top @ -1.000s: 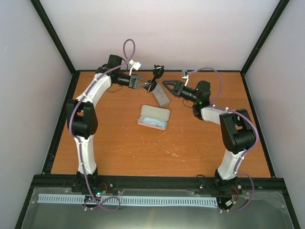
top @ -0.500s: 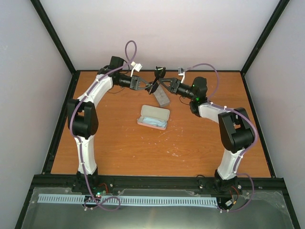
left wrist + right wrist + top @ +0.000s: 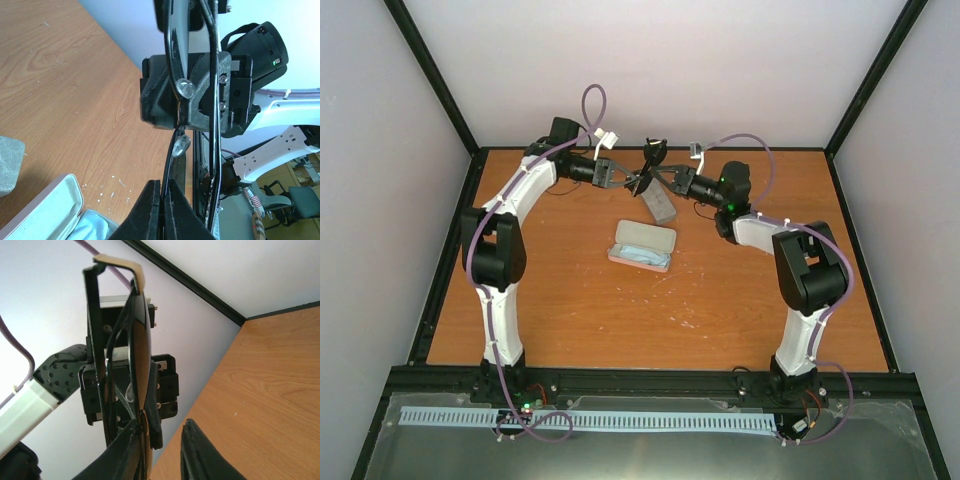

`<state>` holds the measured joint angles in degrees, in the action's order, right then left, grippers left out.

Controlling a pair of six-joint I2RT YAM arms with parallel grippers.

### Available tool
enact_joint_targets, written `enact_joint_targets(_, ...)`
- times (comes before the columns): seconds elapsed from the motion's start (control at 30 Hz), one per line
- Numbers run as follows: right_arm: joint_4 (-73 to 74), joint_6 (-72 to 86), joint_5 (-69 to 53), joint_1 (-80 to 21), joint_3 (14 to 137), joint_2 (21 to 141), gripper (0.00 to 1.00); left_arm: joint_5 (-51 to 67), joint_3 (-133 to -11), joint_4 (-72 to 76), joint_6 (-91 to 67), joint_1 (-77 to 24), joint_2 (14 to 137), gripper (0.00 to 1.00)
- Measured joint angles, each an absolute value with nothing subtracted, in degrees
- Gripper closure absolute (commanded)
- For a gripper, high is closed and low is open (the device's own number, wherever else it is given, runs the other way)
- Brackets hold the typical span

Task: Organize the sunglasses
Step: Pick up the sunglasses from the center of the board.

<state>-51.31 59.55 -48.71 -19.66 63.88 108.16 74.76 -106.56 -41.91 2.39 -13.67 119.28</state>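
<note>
The sunglasses (image 3: 649,163), a thin dark frame with dark lenses, are held in the air above the table's back middle. My left gripper (image 3: 626,178) is shut on their frame; in the left wrist view the pinched rim runs between the closed fingertips (image 3: 167,199) and the sunglasses (image 3: 178,55) rise edge-on above. My right gripper (image 3: 663,176) is closing right at the sunglasses from the other side. In the right wrist view the lens (image 3: 140,355) lies against the left finger (image 3: 127,447); the right finger (image 3: 200,455) stands apart.
An open pink case (image 3: 642,246) with a light-blue cloth (image 3: 644,256) inside lies mid-table. A grey case (image 3: 661,206) lies just below the grippers. Both show in the left wrist view: the pink case (image 3: 42,210) and the grey case (image 3: 9,159).
My right gripper has moved slightly left and its fingers are closing on the sunglasses. My left gripper has stayed put with the sunglasses.
</note>
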Motion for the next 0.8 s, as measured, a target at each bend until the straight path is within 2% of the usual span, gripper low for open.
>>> enact_joint_targets(0.03, -51.53, 59.59, -48.82, -19.66, 63.92, 108.18, 0.96, 74.59, -106.56, -41.89, 2.37, -13.69, 119.28, 0.99)
enact_joint_targets(0.1, -52.66, 59.86, -49.10, -19.77, 63.96, 108.27, 0.97, 74.06, -106.54, -41.82, 2.20, -13.69, 119.28, 0.95)
enact_joint_targets(0.17, -53.28, 60.29, -49.41, -19.88, 64.05, 108.27, 0.97, 74.02, -106.54, -41.76, 2.11, -13.65, 119.28, 0.88)
enact_joint_targets(0.2, -53.63, 60.55, -49.52, -19.88, 64.05, 108.36, 0.97, 74.04, -106.54, -41.78, 2.11, -13.67, 119.28, 0.81)
enact_joint_targets(0.27, -54.30, 61.12, -49.52, -19.92, 64.05, 108.42, 0.97, 73.93, -106.52, -41.69, 2.28, -13.85, 119.28, 0.50)
enact_joint_targets(0.3, -54.43, 61.30, -49.47, -19.97, 64.05, 108.44, 0.97, 73.84, -106.50, -41.71, 2.46, -14.06, 119.28, 0.41)
enact_joint_targets(0.4, -55.09, 61.93, -49.98, -19.97, 64.05, 108.49, 0.97, 71.59, -106.52, -42.13, 2.90, -14.72, 119.28, 0.39)
enact_joint_targets(0.47, -54.89, 61.71, -49.50, -19.81, 63.88, 108.47, 0.97, 69.89, -106.67, -43.18, 3.62, -14.72, 119.31, 0.46)
enact_joint_targets(0.53, -53.60, 60.97, -48.90, -19.51, 62.61, 107.79, 0.97, 68.60, -107.48, -44.03, 4.34, -14.06, 119.37, 0.48)
enact_joint_targets(0.63, -49.50, 59.02, -48.45, -18.28, 59.66, 104.97, 0.97, 67.51, -109.19, -44.97, 5.41, -12.84, 119.61, 0.38)
enact_joint_targets(0.7, -46.61, 57.41, -48.40, -17.23, 58.43, 102.59, 0.97, 67.00, -110.96, -45.60, 6.13, -10.92, 120.09, 0.37)
enact_joint_targets(0.73, -45.06, 56.38, -48.34, -16.64, 58.04, 101.14, 0.97, 66.61, -111.98, -46.04, 6.50, -9.74, 120.44, 0.39)
enact_joint_targets(0.8, -43.77, 55.35, -48.25, -15.92, 57.89, 99.44, 0.97, 65.69, -113.38, -46.35, 7.01, -7.81, 120.99, 0.56)
